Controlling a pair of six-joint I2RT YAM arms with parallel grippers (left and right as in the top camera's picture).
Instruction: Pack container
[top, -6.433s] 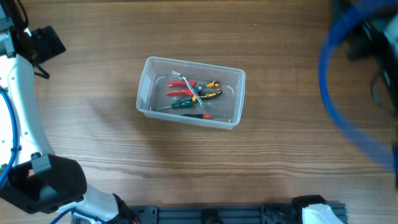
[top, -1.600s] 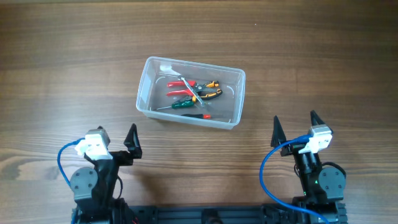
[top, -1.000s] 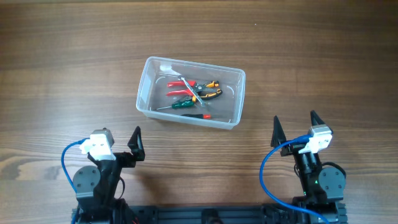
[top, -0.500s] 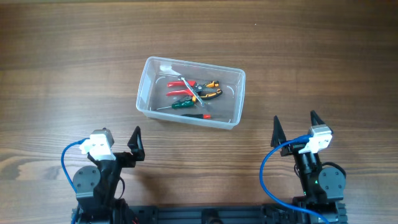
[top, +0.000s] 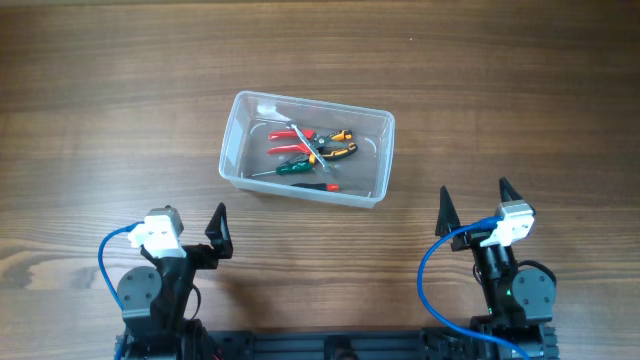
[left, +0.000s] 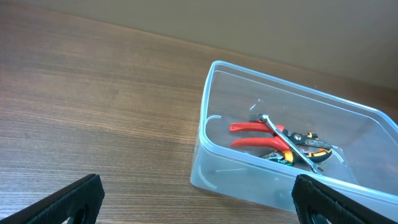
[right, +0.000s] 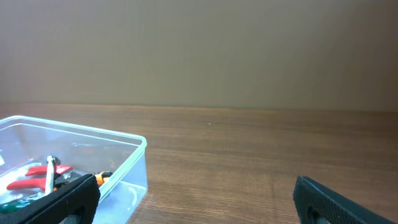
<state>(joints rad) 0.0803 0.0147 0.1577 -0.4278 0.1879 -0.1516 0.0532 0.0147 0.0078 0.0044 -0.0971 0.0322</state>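
Note:
The container (top: 236, 160) is a clear plastic tub standing in the middle of the wooden table. Inside it lie red-handled pliers (top: 288, 134), orange-and-black pliers (top: 338, 150), a green-handled screwdriver (top: 294, 168) and a metal wrench (left: 287, 142). The container also shows in the left wrist view (left: 211, 143) and in the right wrist view (right: 134, 168). My left gripper (top: 190, 232) is open and empty at the near left, well short of the container. My right gripper (top: 473, 205) is open and empty at the near right.
Both arms sit folded at the table's near edge, with blue cables (top: 435, 270) looping beside them. A plain wall (right: 199, 50) rises behind the table's far edge.
The left gripper shifted a little to the right about a second ago and has stood still since. The right arm has come down, and the container has not moved.

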